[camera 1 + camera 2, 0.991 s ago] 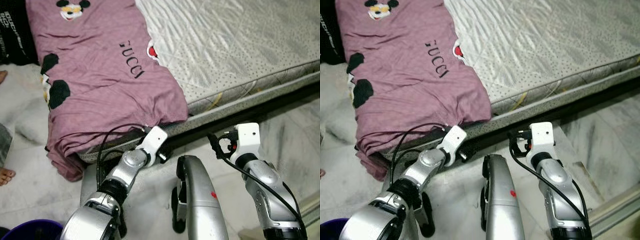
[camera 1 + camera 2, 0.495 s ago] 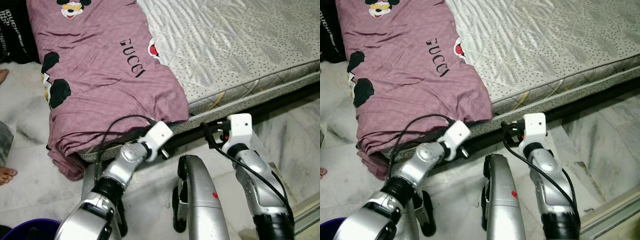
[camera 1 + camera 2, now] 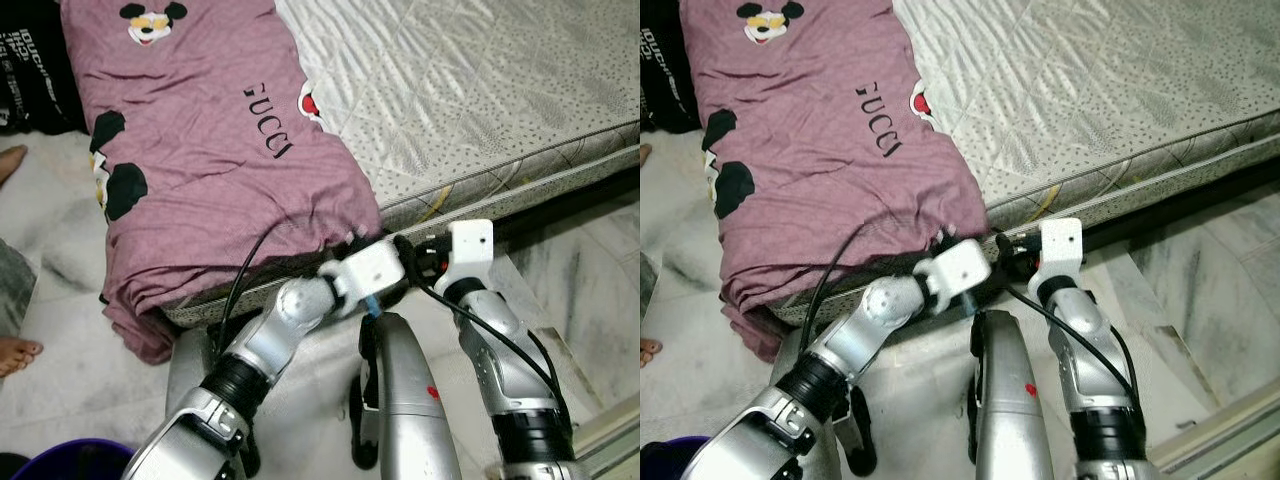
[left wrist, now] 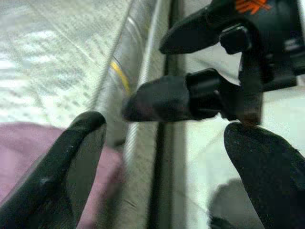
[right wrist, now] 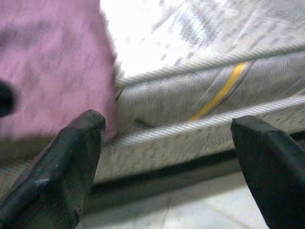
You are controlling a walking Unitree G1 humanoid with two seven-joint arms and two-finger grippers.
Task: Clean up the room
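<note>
Both grippers crowd the mattress (image 3: pixel 480 120) edge at the pink sheet (image 3: pixel 200 170) corner. Left gripper (image 4: pixel 167 157) spread open, empty; right gripper (image 5: pixel 162 167) likewise. Risk: fingers colliding, they sit near touching, or snagging the mattress piping instead of cloth. Count: one sheet, one mattress, two bare feet (image 3: pixel 18 352)

A home bedroom: low mattress (image 3: pixel 480 90), purple sheet (image 3: pixel 200 150), marble floor (image 3: pixel 590 300)

Even indoor light, head views fairly sharp; wrist views blurred, perhaps by motion.
</note>
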